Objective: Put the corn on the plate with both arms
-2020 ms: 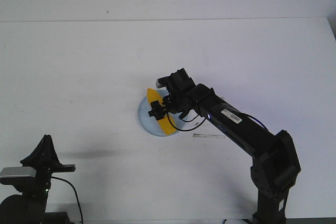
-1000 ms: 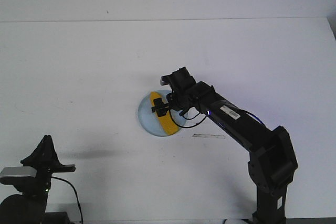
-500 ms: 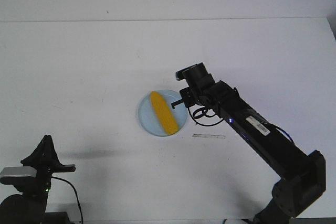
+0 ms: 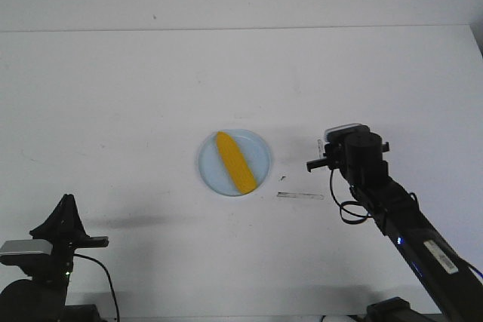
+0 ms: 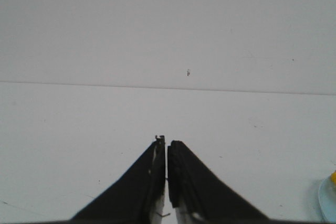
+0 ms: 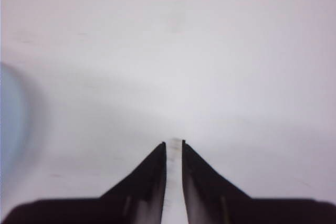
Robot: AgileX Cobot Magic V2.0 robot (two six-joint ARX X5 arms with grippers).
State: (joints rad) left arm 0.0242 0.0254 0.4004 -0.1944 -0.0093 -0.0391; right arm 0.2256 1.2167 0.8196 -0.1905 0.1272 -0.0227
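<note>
White table (image 4: pixel 113 88) carries one plate (image 4: pixel 260 150) holding one corn (image 4: pixel 234 161). Right fingers (image 6: pixel 173 153) nearly together, right of it; left fingers (image 5: pixel 166 148) together. No readable writing.

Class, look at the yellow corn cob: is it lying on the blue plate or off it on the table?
On it. The corn lies flat inside the plate, with no gripper touching it.

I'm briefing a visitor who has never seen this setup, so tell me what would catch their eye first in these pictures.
The bright yellow corn stands out at once, lying at a slant on the pale blue plate in the middle of the white table. Next comes the black right arm at the lower right, its right gripper nearly closed and empty, apart from the plate. The left gripper sits shut at the near left corner.
</note>
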